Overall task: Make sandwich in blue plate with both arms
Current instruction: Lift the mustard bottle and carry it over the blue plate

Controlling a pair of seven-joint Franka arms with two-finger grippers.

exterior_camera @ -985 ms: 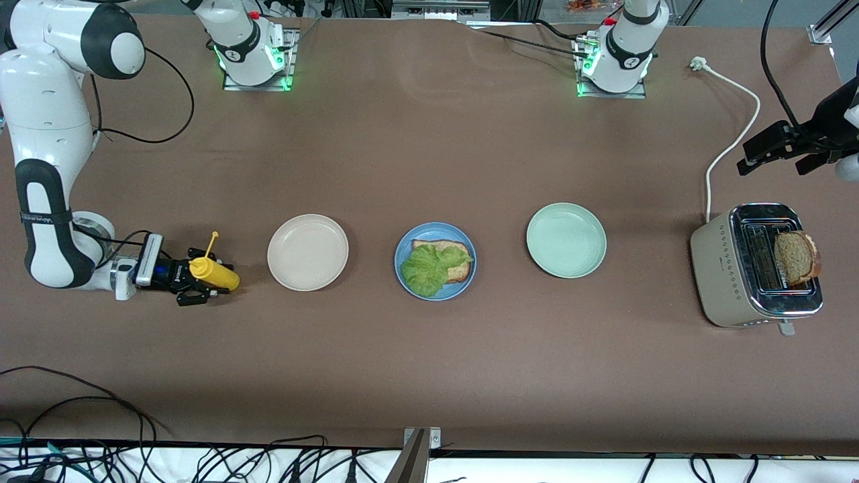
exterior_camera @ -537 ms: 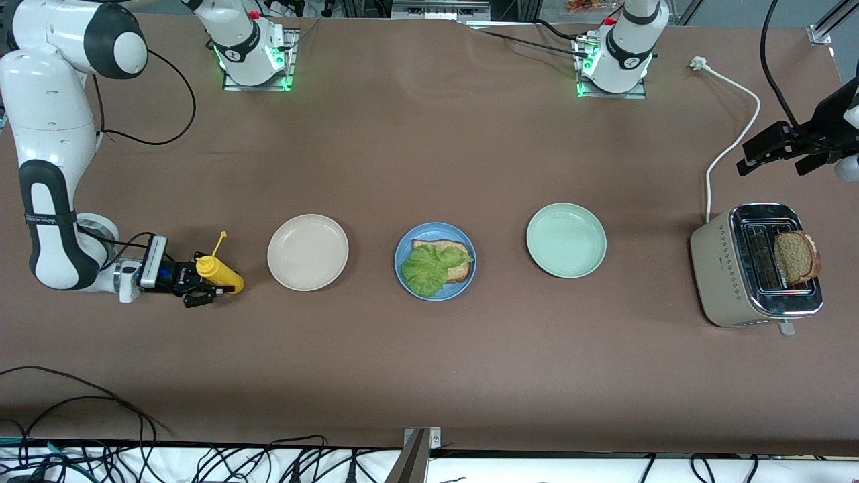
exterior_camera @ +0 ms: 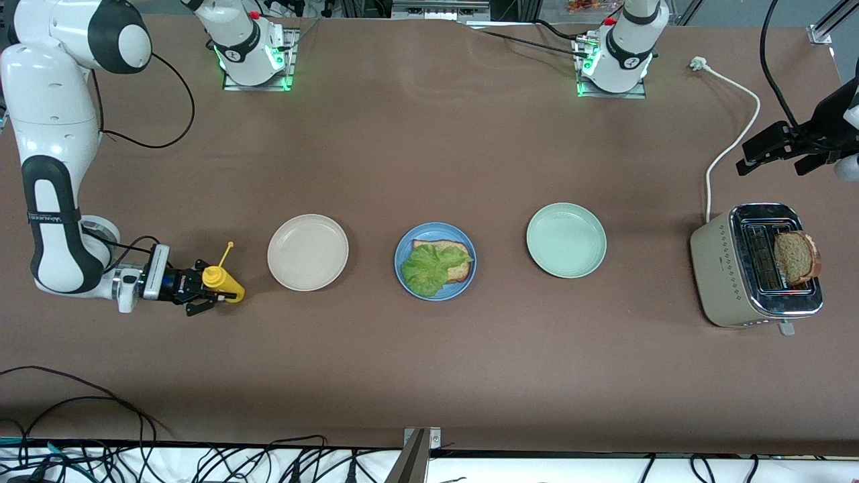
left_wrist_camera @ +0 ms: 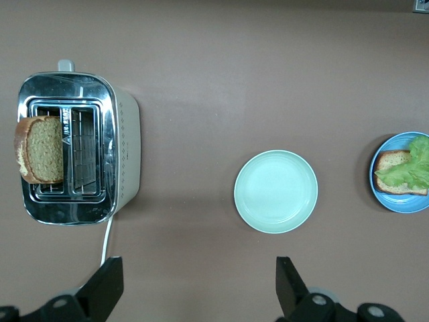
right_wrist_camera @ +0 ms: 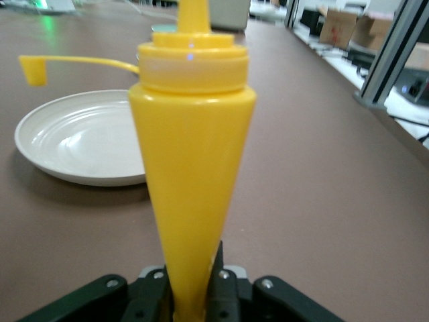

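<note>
1. As the right gripper [exterior_camera: 201, 293] at the lower left of the front view has drawn its fingers in over the last second, they now pinch the yellow squeeze bottle [exterior_camera: 221, 286], which has shifted slightly toward the beige plate [exterior_camera: 307, 252] and stands more upright than before.
2. Judgement: the sauce step is in hand; the grip looks made, so lifting the bottle toward the blue plate [exterior_camera: 435, 261] at frame centre would follow.
3. That plate already carries one bread slice [exterior_camera: 451, 258] with the lettuce leaf [exterior_camera: 425, 270] on it; the second bread slice [exterior_camera: 796, 257] stands in the toaster [exterior_camera: 755, 266] at the right edge.
4. Above the toaster in the frame, the left gripper [exterior_camera: 778, 150] waits with fingers spread wide, holding nothing.
5. The right wrist view shows the fingers clamping the bottle's base [right_wrist_camera: 191, 268]; the left wrist view shows the toaster's slots from above, with the pale green plate [left_wrist_camera: 275, 191] beside it.
</note>
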